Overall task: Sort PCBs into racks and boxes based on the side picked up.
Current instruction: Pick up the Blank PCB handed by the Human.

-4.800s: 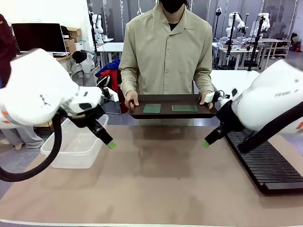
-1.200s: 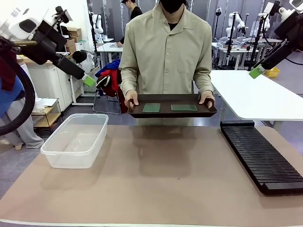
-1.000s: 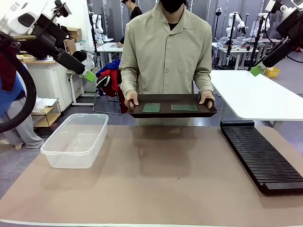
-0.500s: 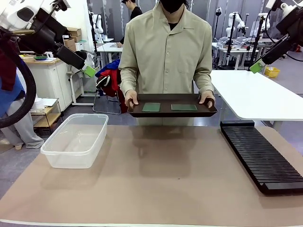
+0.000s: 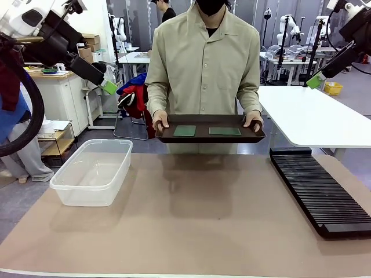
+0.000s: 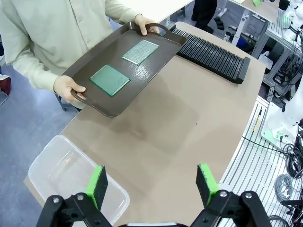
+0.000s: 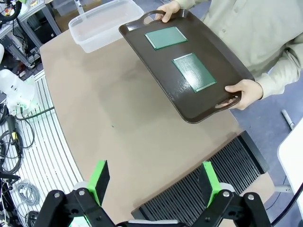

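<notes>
Front view: we are holding our left tool (image 5: 108, 87) high at far left and our right tool (image 5: 313, 81) high at far right, both well above the surface (image 5: 203, 220). At the far edge a person is holding a dark brown tray (image 5: 210, 138) carrying two PCBs (image 5: 184, 131) side by side.

Left wrist view: the left tool is gaping wide, gripping nothing, above the clear box (image 6: 61, 165).

Right wrist view: the right tool is likewise released, hanging over the black rack (image 7: 227, 165).
</notes>
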Robot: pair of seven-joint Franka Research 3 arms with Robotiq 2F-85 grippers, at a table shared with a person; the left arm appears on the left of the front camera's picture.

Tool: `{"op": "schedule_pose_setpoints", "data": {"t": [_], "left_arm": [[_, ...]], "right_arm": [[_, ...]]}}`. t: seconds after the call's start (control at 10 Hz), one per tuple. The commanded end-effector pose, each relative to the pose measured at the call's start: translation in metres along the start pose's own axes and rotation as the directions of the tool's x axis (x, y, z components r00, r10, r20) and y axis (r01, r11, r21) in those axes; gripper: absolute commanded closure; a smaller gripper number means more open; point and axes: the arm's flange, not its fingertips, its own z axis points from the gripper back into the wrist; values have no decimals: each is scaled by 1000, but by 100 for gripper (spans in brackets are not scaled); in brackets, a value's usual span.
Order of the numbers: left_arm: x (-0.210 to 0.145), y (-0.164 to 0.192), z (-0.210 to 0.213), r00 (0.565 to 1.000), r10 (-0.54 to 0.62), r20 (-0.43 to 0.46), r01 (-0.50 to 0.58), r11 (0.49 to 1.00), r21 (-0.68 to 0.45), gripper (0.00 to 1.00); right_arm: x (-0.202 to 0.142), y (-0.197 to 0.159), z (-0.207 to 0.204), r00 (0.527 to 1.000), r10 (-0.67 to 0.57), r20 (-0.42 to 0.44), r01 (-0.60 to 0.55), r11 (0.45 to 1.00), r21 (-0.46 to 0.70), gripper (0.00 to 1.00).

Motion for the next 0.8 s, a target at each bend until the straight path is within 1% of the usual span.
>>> {"op": "schedule_pose_setpoints", "data": {"t": [0.0,0.7], "left_arm": [[-1,1,1,1000,0,5,0,1000,-8,0],[-1,1,1,1000,0,5,0,1000,-8,0]], "right_arm": [[0,0,0,1000,0,2,0,1000,3,0],[0,0,0,1000,0,2,0,1000,3,0]]}}
